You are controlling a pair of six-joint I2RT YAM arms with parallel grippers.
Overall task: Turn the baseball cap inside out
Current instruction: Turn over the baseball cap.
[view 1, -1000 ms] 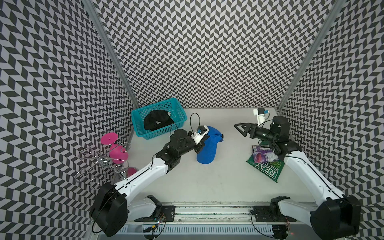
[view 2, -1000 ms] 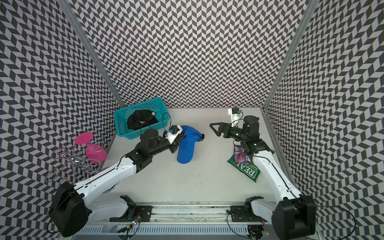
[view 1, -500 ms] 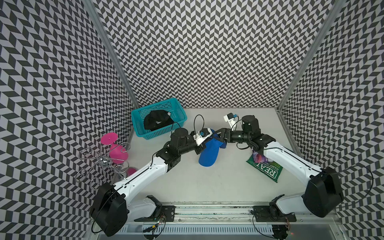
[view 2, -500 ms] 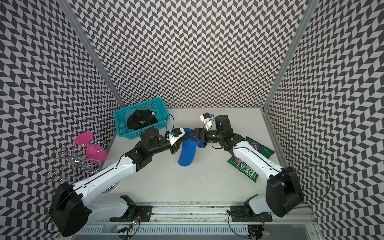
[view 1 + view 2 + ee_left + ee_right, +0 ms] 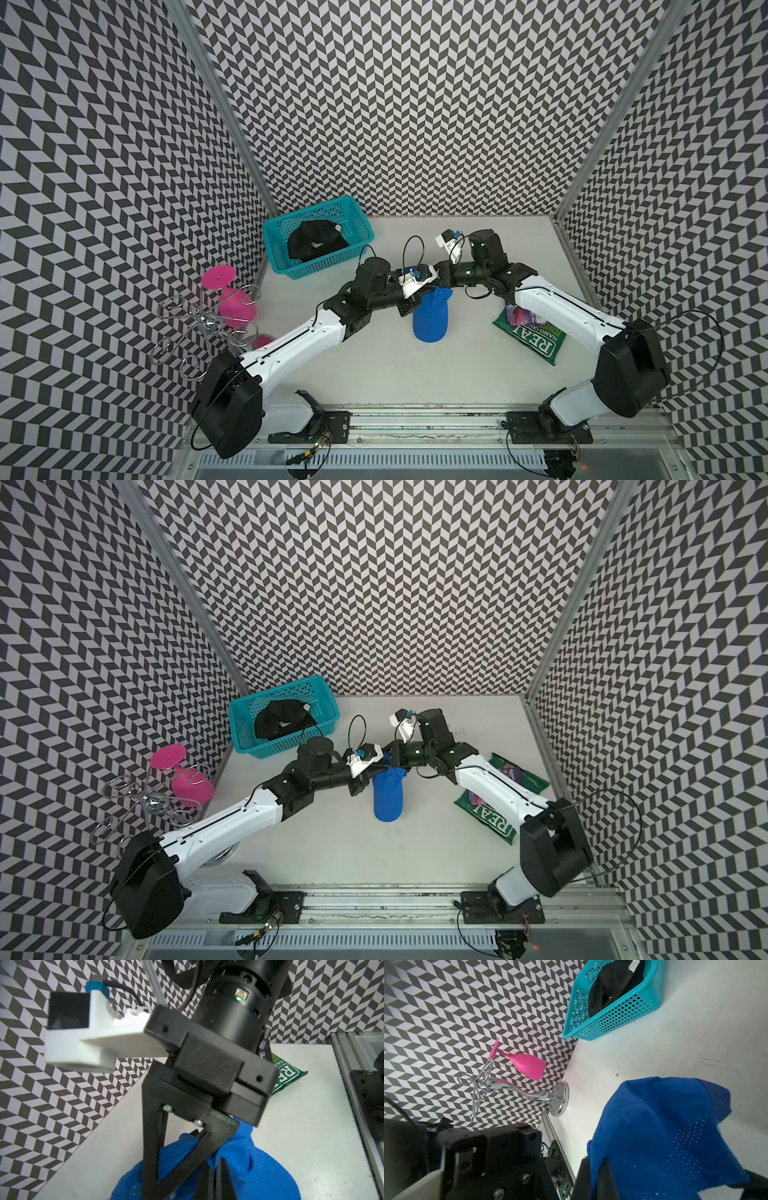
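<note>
Far left, a wire rack (image 5: 199,328) w/ a pink glass (image 5: 235,305) stands by the wall, then a teal basket (image 5: 320,266) w/ a black garment (image 5: 313,243) in it. Mid-desk (image 5: 415,382) is the blue baseball cap (image 5: 432,322): its bunched top end is lifted btw. the two arms, its rounded end hangs in the air, clear of the desk. The left fingers (image 5: 226,1184) are narrow, almost together at the cloth; can't tell if they truly pinch it. The right fingers (image 5: 608,1184) are closed on a fold of the mesh. Farther right lies a green snack bag (image 5: 536,338). Looks like the rim grab to me. Best done by holding one side firm, taking the other by the inner edge only, not both layers, & pulling apart slowly so the soft crown pushes through w/o slipping.
</note>
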